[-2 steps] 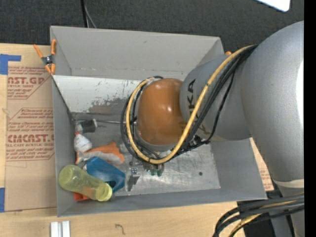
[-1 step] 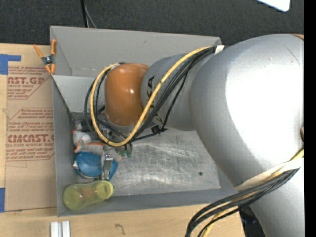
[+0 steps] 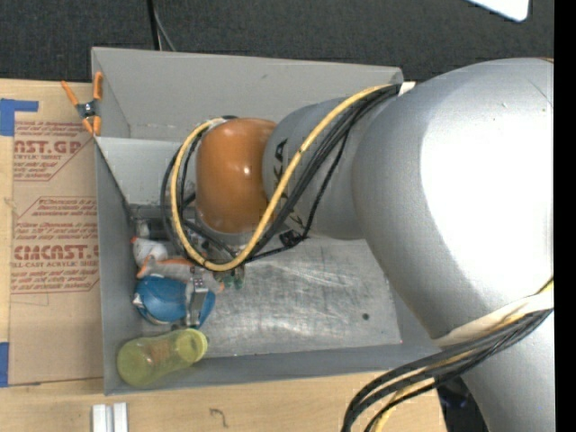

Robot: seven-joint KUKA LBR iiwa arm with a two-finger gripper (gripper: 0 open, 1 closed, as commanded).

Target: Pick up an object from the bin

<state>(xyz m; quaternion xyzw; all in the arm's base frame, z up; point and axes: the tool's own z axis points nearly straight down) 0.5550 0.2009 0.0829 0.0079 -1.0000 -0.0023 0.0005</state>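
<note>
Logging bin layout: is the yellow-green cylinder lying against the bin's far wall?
No, the yellow-green cylinder lies in the near left corner of the bin, right next to the blue round thing.

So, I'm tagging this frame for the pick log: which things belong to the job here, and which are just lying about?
Job in hand: the arm's orange-covered wrist, low over the bin's left end; the blue round object nearest below it; the grey metal bin.
Lying about: the yellow-green translucent cylinder in the near-left corner; the small white and orange item by the left wall.
</note>
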